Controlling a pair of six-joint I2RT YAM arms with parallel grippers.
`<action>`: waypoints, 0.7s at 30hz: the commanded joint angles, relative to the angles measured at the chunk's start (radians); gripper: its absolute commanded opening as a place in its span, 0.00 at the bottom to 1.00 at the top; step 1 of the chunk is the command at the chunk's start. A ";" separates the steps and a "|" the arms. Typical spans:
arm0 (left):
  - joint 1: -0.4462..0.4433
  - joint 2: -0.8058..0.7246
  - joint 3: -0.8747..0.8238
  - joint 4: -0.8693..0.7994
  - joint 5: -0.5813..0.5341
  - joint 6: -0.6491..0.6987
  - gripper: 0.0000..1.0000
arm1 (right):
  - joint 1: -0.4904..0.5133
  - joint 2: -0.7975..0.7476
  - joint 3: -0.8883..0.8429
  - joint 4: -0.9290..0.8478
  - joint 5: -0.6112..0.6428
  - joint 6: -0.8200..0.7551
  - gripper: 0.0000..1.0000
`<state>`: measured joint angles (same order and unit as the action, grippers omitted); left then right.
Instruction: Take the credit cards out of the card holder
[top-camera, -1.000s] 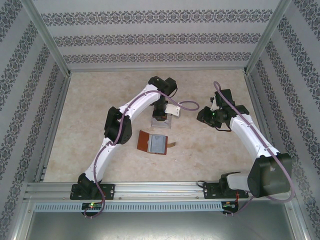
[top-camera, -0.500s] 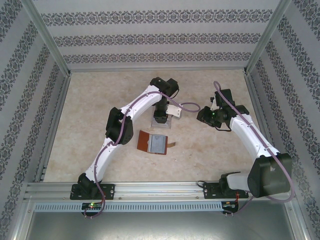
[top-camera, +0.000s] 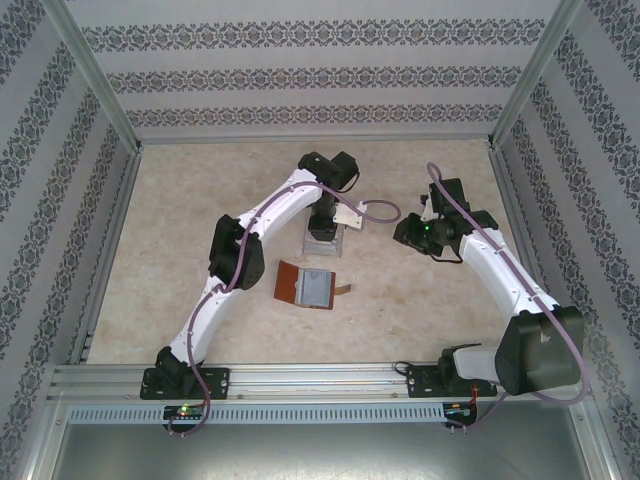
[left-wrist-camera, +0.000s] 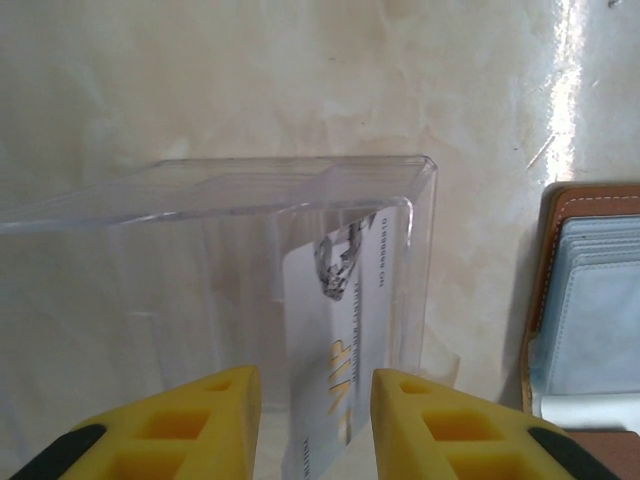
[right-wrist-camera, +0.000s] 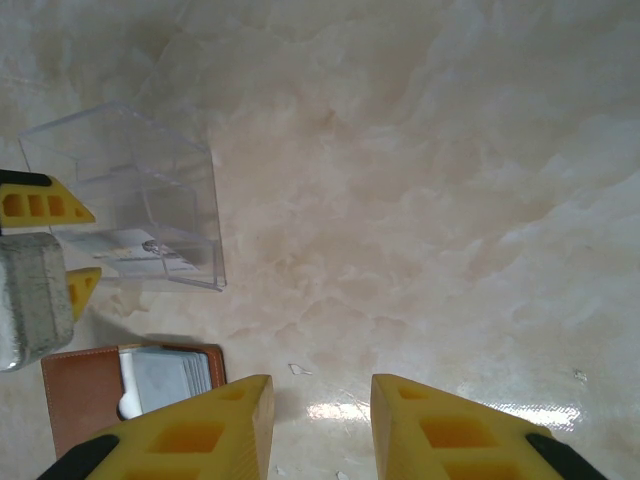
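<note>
In the left wrist view the card holder (left-wrist-camera: 590, 300) was cut off by the right edge, and the clear box (left-wrist-camera: 200, 200) by the left. The credit card (left-wrist-camera: 345, 330) inside the box ran out at the bottom edge, and its small print was too blurred to read. From above, the left arm (top-camera: 270, 215) hid most of the box, and any cards there were too small to tell.

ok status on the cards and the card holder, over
Left end effector open above the clear box, one credit card inside it. Right end effector open, empty, over the table. Card holder lies open beside the box, nothing blocking it.
</note>
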<state>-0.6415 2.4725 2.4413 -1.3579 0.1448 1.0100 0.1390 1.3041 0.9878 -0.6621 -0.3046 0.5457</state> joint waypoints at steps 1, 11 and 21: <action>0.003 -0.065 -0.031 0.043 -0.025 -0.014 0.34 | -0.011 0.005 -0.017 0.013 -0.019 -0.010 0.32; 0.009 -0.058 -0.102 0.108 -0.083 -0.023 0.34 | -0.011 0.011 -0.023 0.021 -0.025 -0.010 0.32; 0.009 -0.078 -0.119 0.131 -0.063 -0.028 0.34 | -0.012 0.017 -0.025 0.026 -0.026 -0.008 0.32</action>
<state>-0.6395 2.4413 2.3291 -1.2396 0.0685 0.9901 0.1390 1.3132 0.9745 -0.6464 -0.3172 0.5457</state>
